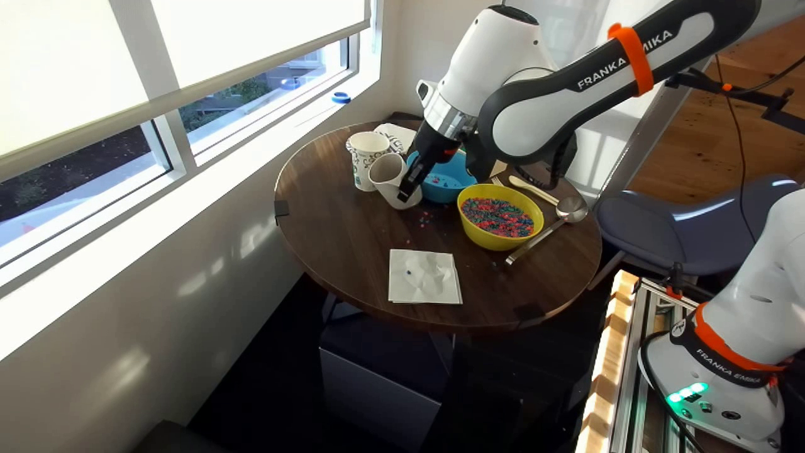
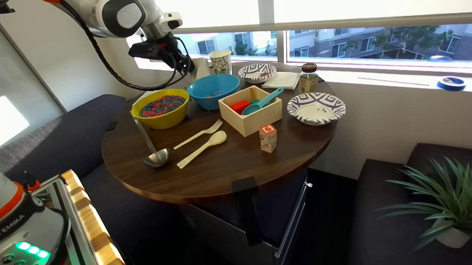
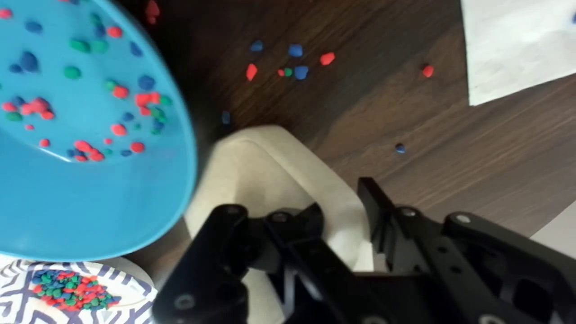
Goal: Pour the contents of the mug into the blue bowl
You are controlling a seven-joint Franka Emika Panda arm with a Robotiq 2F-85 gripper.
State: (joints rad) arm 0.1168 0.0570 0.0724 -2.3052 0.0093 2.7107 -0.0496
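Observation:
The blue bowl (image 1: 438, 194) stands on the table with scattered red, blue and green beads inside; it also shows in an exterior view (image 2: 204, 96) and the wrist view (image 3: 121, 202). The mug, a plain off-white cup (image 1: 384, 170), is tilted close beside the bowl, just above or on the table; which I cannot tell. It shows creased in the wrist view (image 3: 252, 157), and its inside cannot be made out. My gripper (image 1: 405, 192) reaches down over the mug. In the wrist view its jaws (image 3: 344, 202) are close together with part of the mug pinched between them.
A yellow bowl (image 1: 481, 238) full of beads and a ladle (image 1: 571, 211) stand nearby. A patterned cup (image 1: 363, 167) stands right behind the mug. Napkins (image 1: 422, 277) lie in front. Loose beads (image 1: 426, 219) lie on the table. A wooden box (image 2: 235, 122) and patterned bowls (image 2: 333, 105) stand beyond.

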